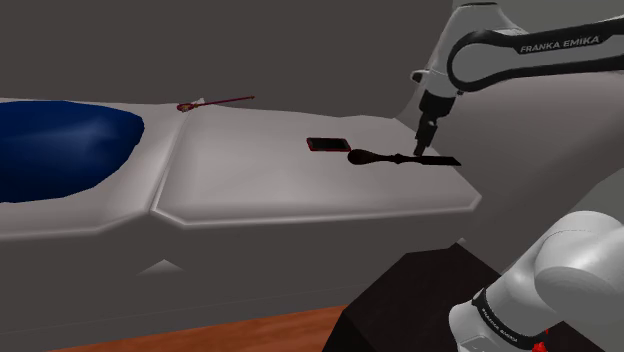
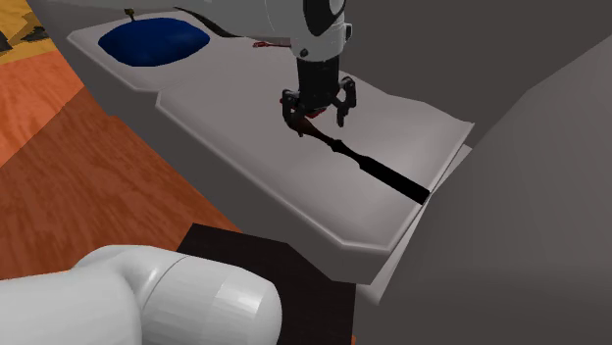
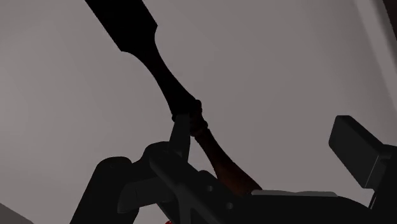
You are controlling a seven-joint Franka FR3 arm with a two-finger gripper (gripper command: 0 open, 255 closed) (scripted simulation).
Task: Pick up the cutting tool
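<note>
White letters reading "FRANKA EMIKA" stand on the dark upper link of the arm (image 1: pixel 545 45) in the shoulder view. Small print on a lower joint ring (image 1: pixel 500 318) is unreadable.

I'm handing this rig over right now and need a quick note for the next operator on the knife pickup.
Gripper: open, hanging low over the knife, fingers apart on either side and not clasping it.
Knife: lies flat on the grey sofa seat, near the end by the arm.
Done: approach and rough alignment.
Left: settle onto the handle, close the fingers, lift.
</note>
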